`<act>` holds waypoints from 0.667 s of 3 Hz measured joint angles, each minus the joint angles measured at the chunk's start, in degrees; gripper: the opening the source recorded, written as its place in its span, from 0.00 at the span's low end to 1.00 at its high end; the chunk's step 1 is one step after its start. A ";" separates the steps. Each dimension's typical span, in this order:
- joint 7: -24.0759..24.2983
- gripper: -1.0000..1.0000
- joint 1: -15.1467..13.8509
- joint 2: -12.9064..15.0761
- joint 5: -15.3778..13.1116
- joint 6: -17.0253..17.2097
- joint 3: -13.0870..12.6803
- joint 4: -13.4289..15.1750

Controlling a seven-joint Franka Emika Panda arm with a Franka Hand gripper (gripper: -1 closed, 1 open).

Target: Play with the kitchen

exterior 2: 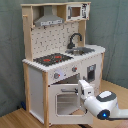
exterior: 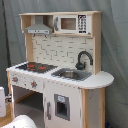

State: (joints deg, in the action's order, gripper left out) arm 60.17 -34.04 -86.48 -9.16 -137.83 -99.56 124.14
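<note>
Kitchen (exterior 2: 62, 60) stands upright on a wooden floor (exterior 2: 15, 120) against a grey curtain backdrop (exterior 2: 112, 25), filling most of both exterior views. In the second exterior view the end effector (exterior 2: 84, 89) sits right at the front of the oven door (exterior 2: 65, 99), near the door's upper corner on the second exterior view's right, just below the knobs (exterior 2: 56, 75). Arm comes in low from the second exterior view's lower right. The end effector is clenched. My read: the oven door is the nearest target, its handle running horizontally. Hob (exterior: 35, 66), sink (exterior: 71, 74) and faucet (exterior: 82, 59) lie above, microwave (exterior: 70, 23) well higher. Open space in front.
</note>
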 joint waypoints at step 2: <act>0.26 0.00 -1.39 0.06 0.00 7.72 -0.42 -5.58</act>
State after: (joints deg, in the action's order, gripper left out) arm 60.43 -35.44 -86.42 -9.16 -130.10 -99.98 118.56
